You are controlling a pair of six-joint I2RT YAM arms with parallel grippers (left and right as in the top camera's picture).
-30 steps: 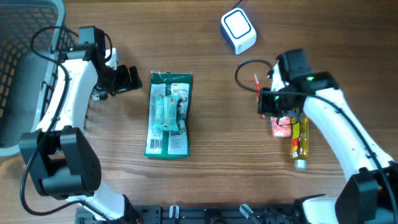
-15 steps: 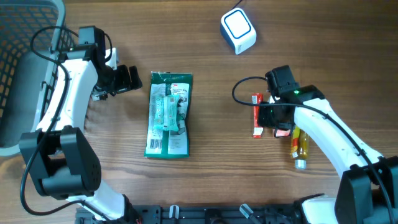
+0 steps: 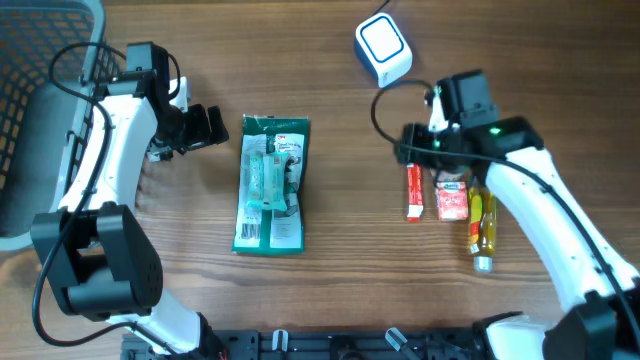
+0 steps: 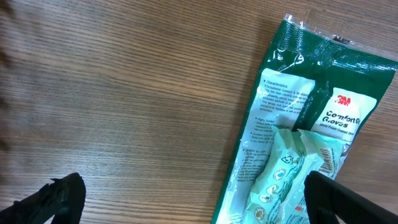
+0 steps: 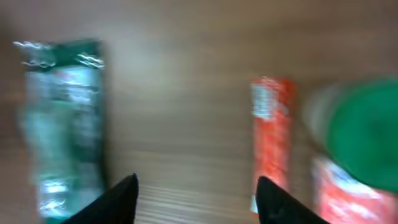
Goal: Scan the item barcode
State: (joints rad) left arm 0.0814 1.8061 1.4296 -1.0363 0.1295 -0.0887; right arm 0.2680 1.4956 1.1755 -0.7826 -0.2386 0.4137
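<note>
- Right fingers (image 5: 121, 202) spread, empty, above red stick pack (image 3: 414, 192) lying right of worktop (image 3: 330, 270) centre.
- Left fingers (image 4: 56, 202) wide apart, empty, beside green glove pack (image 3: 270, 183).
- Advice: grip by an edge, barcode uncovered, facing scanner (image 3: 383, 48) at far edge.

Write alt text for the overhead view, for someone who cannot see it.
A green glove packet lies flat on a wooden table. The open right gripper hovers near a red stick packet; a white scanner sits farther back.
</note>
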